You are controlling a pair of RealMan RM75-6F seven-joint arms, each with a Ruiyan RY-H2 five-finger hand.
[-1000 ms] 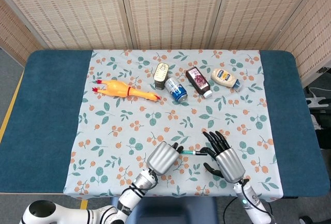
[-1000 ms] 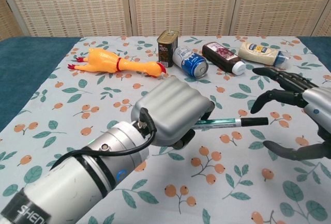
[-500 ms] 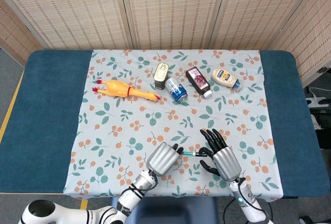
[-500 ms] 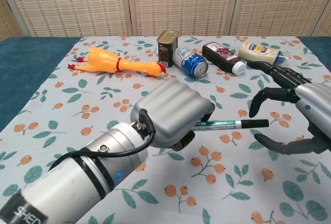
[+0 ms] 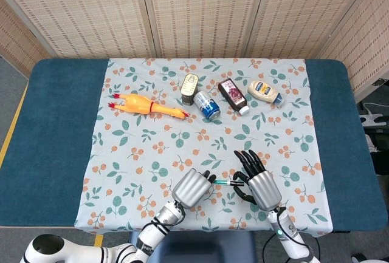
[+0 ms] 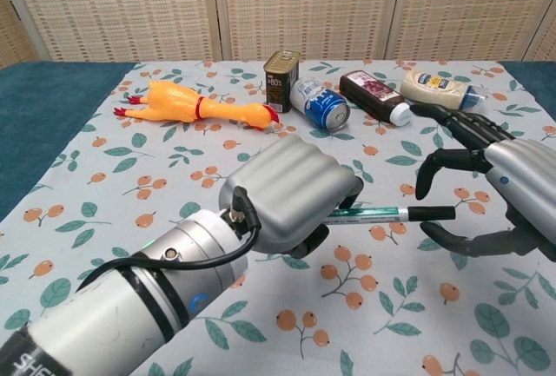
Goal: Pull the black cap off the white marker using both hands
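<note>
My left hand (image 6: pixel 291 189) (image 5: pixel 192 186) grips the white marker (image 6: pixel 369 214) (image 5: pixel 221 181) by its barrel, above the flowered cloth near the front edge. The marker points right, and its black cap (image 6: pixel 432 213) sticks out at the tip. My right hand (image 6: pixel 499 185) (image 5: pixel 260 183) is open just right of the cap, fingers spread and curved around the tip without touching it. In the head view the cap shows between the right hand's fingers.
At the back of the cloth lie a yellow rubber chicken (image 5: pixel 144 105), a small tin (image 5: pixel 189 88), a blue can (image 5: pixel 206 105), a dark sauce bottle (image 5: pixel 233 95) and a mayonnaise bottle (image 5: pixel 265 92). Blue table edges (image 5: pixel 58 129) flank the cloth.
My right hand has moved left toward the cap, its fingers now curving around the marker's tip. The left hand holds the marker almost still.
</note>
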